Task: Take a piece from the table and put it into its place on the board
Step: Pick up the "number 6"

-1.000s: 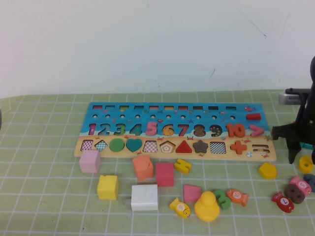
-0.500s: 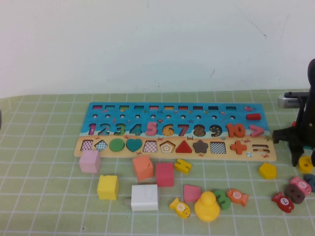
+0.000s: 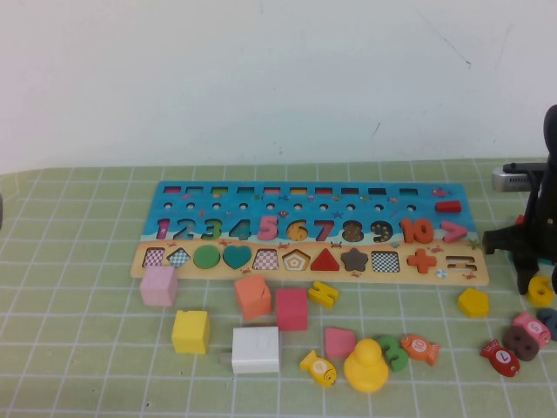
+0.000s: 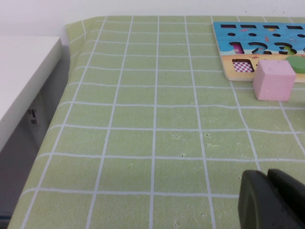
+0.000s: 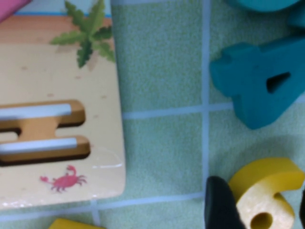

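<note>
**Right gripper down at the yellow 6, off the board's right end**

- The right gripper (image 3: 529,277) is low over the table (image 3: 70,348) at the far right of the high view, at about 4 o'clock from the board's right end.
- The piece (image 5: 267,191), a yellow "6", lies flat on the table right at that gripper. It is on the green cloth and not on the board (image 3: 148,235).
- The right wrist view shows the 6 directly under the gripper. The gripper is only around it, not yet clamped on it.
- In the same view the board's tan corner with the equals cut-out (image 5: 62,62) is near the piece, with a strip of cloth between them.
- A teal "4" (image 5: 257,90) lies just beside the 6, not touching it.
- The yellow hexagon (image 3: 473,302) sits at about 8 o'clock from the piece, apart from it.
- The yellow "5" (image 3: 323,293) is just below the board's middle, well apart from the piece.
- The left gripper (image 4: 268,191) shows in its wrist view and barely at the left edge of the high view. It is above bare cloth with its fingers together and holds nothing.
- The pink cube (image 4: 273,79) is touching the board's left corner, well apart from the left gripper.
- The yellow duck (image 3: 365,366) is at 6 o'clock from the board, among loose blocks.
</note>
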